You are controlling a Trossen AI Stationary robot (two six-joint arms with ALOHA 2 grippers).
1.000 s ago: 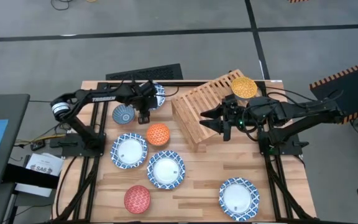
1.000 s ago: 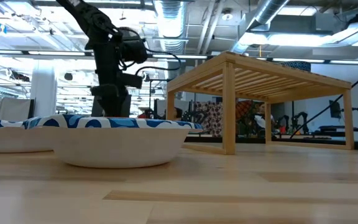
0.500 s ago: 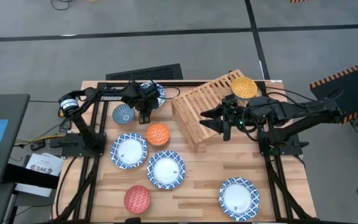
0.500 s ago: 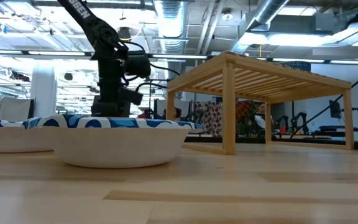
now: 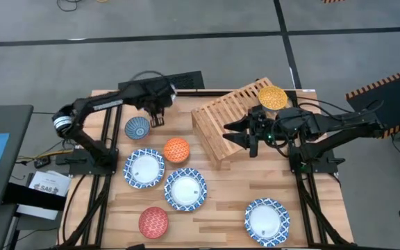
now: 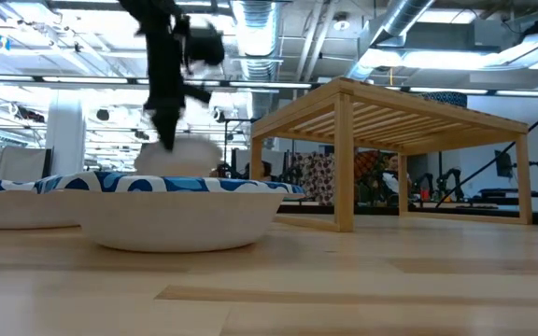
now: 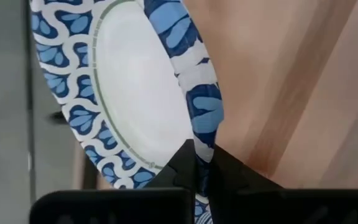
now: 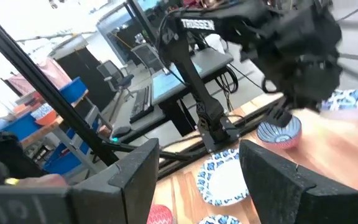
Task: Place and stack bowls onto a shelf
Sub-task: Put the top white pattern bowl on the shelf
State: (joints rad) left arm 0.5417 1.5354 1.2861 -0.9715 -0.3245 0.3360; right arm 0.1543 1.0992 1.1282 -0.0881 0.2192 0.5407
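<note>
My left gripper [image 5: 157, 119] is at the table's far left and is shut on a wide bowl with a blue-and-white rim and white centre [image 7: 138, 93]. In the low view this bowl [image 6: 181, 156] shows blurred below the gripper [image 6: 168, 138], above the table. In the high view the arm hides it. My right gripper [image 5: 241, 135] stands open and level over the slatted wooden shelf [image 5: 222, 123]. A yellow bowl [image 5: 272, 97] sits on the shelf's far end. My left gripper pinches the bowl's patterned rim [image 7: 205, 124] between its two fingers, one finger on the inner side and one on the outer wall. The fingers slant down from above. The bowl is lifted clear of the table and hangs tilted from that one spot on its rim.
On the table stand a small blue-grey bowl [image 5: 138, 128], an orange one [image 5: 176, 150], a red one [image 5: 153, 222] and three wide blue-and-white bowls [image 5: 144, 167] [image 5: 185, 189] [image 5: 267, 220]. The shelf lies slantwise at the far middle.
My left gripper has shut on the wide bowl's rim and risen, drawing a little toward the table's far edge. The bowl, which rested on the table at the far left, is now lifted clear and tipped.
</note>
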